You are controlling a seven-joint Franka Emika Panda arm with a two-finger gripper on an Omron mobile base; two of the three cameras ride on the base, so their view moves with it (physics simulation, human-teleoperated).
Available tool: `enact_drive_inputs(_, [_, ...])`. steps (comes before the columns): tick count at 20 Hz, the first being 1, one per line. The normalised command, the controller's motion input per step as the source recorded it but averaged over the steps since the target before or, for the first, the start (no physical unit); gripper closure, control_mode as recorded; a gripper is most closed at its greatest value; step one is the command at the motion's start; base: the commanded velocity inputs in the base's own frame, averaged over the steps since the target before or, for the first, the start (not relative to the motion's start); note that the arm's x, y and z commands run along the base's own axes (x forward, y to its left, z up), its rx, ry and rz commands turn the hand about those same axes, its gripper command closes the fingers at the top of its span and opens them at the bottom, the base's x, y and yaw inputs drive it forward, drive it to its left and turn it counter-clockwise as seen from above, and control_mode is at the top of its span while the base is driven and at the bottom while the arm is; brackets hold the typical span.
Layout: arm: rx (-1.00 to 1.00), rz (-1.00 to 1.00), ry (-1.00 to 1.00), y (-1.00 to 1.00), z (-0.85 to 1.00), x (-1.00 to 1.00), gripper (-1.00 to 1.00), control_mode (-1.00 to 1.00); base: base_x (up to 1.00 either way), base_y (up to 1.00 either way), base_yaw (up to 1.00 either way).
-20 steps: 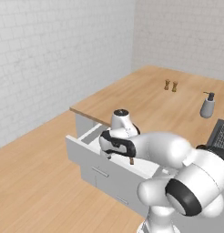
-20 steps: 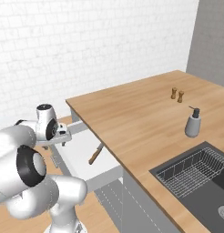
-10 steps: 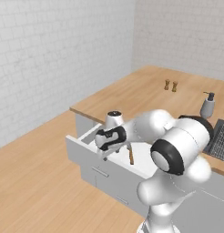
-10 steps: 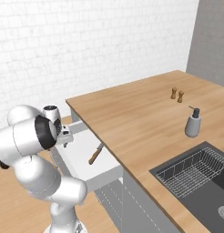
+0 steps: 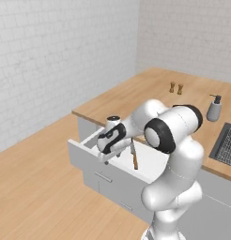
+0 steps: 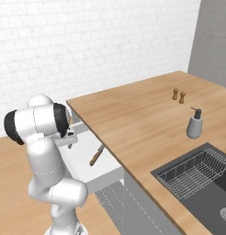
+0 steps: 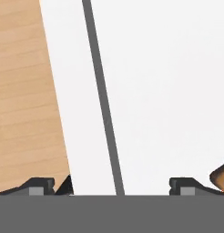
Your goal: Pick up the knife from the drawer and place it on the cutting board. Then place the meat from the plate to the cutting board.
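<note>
- Now the claw (image 5: 106,154) hangs low over the front part of the drawer (image 5: 84,159), its 2 fingers spread wide with nothing between them.
- Seen from the hand, the fingertips (image 7: 41,185) straddle the drawer's front wall, wooden floor (image 7: 27,91) to one side, white drawer bottom to the other.
- Just beside the claw, the knife (image 5: 134,157) lies flat inside the drawer; its brown handle (image 6: 95,157) probably points toward the drawer front.
- Farther out on the counter (image 6: 142,119) stand 2 small shakers (image 6: 178,95) and a soap dispenser (image 6: 194,124) near the sink (image 6: 197,176).
</note>
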Motion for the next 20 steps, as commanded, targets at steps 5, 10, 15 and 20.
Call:
enact_drive_inputs(5, [-0.02, 0.00, 0.01, 0.09, -0.35, 0.16, -1.00, -1.00, 0.00, 0.00, 0.00])
enact_drive_inputs(10, [-0.02, 0.02, 0.05, 0.10, -0.36, 0.06, -1.00, -1.00, 0.00, 0.00, 0.00])
enact_drive_inputs(15, [-0.01, 0.08, 0.14, 0.67, -0.34, -0.44, -1.00, -1.00, 0.00, 0.00, 0.00])
enact_drive_inputs(20, [0.00, 0.06, 0.13, 1.00, -0.44, -0.77, -1.00, -1.00, 0.00, 0.00, 0.00])
